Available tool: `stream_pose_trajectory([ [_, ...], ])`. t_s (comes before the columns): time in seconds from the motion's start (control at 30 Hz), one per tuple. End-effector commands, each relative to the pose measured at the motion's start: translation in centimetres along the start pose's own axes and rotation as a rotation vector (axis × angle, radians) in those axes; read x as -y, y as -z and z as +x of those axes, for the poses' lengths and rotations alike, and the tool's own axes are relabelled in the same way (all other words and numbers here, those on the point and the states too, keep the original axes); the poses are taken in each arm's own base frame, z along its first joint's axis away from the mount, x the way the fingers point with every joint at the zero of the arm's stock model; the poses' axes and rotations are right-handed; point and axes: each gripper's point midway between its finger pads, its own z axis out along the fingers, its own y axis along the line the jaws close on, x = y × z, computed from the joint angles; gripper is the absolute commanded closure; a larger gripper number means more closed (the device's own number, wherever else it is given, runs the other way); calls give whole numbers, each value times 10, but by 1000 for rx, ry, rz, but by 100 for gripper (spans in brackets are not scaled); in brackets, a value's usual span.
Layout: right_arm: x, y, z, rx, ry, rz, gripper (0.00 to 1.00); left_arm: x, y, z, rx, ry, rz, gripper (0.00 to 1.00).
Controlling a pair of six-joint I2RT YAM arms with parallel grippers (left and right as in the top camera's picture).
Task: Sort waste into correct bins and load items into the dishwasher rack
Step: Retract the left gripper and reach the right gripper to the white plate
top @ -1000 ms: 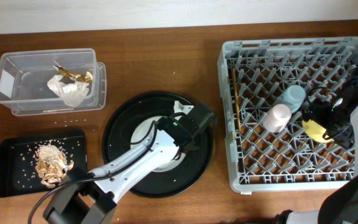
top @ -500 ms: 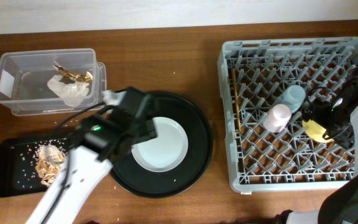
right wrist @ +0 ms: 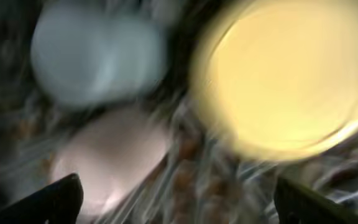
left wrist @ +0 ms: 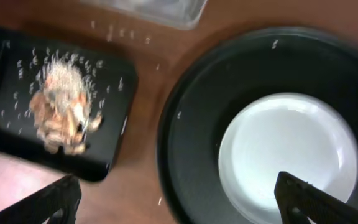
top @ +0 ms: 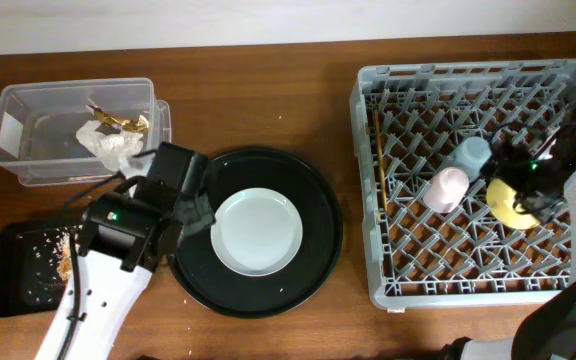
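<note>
L pincer (left wrist: 178, 186) spread wide, empty, over left part of round black tray (top: 320, 262). Grey plate (top: 257, 232) in tray centre. Food scraps (left wrist: 64, 115) in shallow black tray (left wrist: 104, 146), wrapper (top: 108, 143) in clear box (top: 28, 140), both on counter (top: 268, 90). R pincer (right wrist: 178, 186) wide, nothing gripped, above yellow bowl (right wrist: 284, 81) in rack (top: 468, 75). Blue cup (right wrist: 98, 50), pink cup (right wrist: 110, 162) just beside bowl. Chopsticks (top: 378, 160) along rack's left wall. R wrist view blurred.

- Right wrist view, wholly smeared: yellow bowl (right wrist: 284, 81), blue cup (right wrist: 95, 53) and pink cup (right wrist: 114, 162), ahead of the right gripper's fingers (right wrist: 48, 202), outlines lost. Fingers cropped by the bottom edge.
- Left wrist view: clear box (left wrist: 160, 7), far ahead of the left gripper's fingers (left wrist: 55, 202), cropped at top. Round black tray (left wrist: 191, 124) cropped right and below.
- Overhead: shallow black tray (top: 18, 270) partly under the left arm (top: 118, 250).
</note>
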Motion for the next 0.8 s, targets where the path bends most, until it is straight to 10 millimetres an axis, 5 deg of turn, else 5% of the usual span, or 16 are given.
stream_pose_trajectory([
  [0.0, -67, 17, 44, -214, 27, -400, 0, -17, -4, -26, 63, 48, -16, 1],
  [0.1, -94, 17, 82, -297, 269, -444, 20, -42, -11, -36, 57, 147, -52, 1],
  [0.2, -112, 5, 114, -348, 426, -358, 25, -55, -14, -30, 25, 163, -88, 1],
  [0.53, -189, -25, 208, -248, 774, -149, 24, -102, -23, -32, -17, 276, -170, 1],
  [0.63, -202, -33, 222, -130, 814, -60, 11, -116, -29, -24, -75, 320, -192, 1],
  [0.77, -214, -53, 234, -35, 839, 9, 7, -116, -30, -23, -82, 324, -189, 1],
])
